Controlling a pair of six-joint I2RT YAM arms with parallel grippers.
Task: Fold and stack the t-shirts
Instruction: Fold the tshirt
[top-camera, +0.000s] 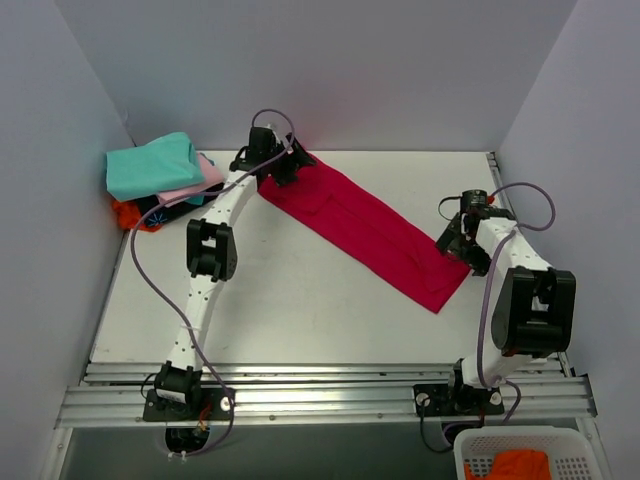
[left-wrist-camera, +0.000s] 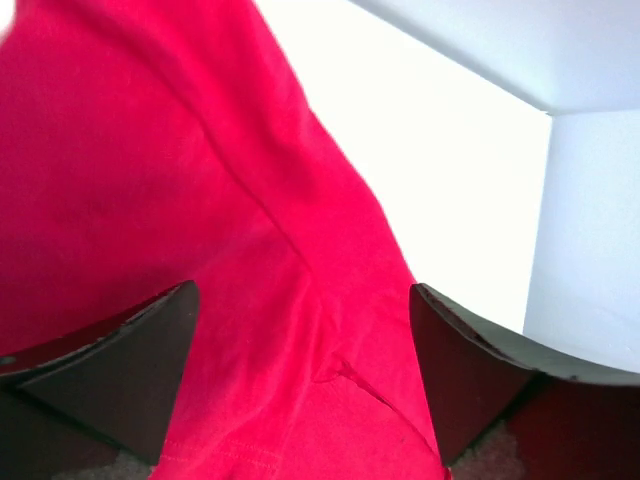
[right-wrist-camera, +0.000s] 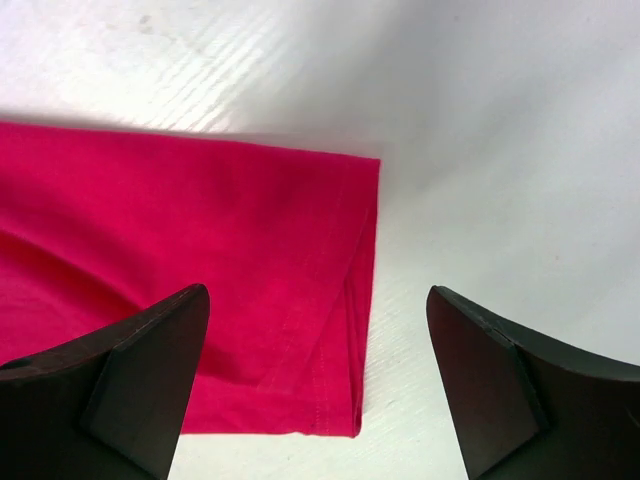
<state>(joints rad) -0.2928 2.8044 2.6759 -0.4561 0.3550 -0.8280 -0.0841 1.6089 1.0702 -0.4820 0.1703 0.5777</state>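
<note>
A crimson-red t-shirt lies folded into a long strip, running diagonally from the back left to the right side of the table. My left gripper is open over its far left end; red cloth fills the space between and beyond the spread fingers. My right gripper is open at the strip's near right end, whose hemmed corner lies flat on the table between its fingers. A stack of folded t-shirts sits at the back left: teal on top, pink, black and orange beneath.
White walls close the table at the back and both sides. A white basket holding orange cloth stands below the table's near right edge. A metal rail runs along the near edge by the arm bases.
</note>
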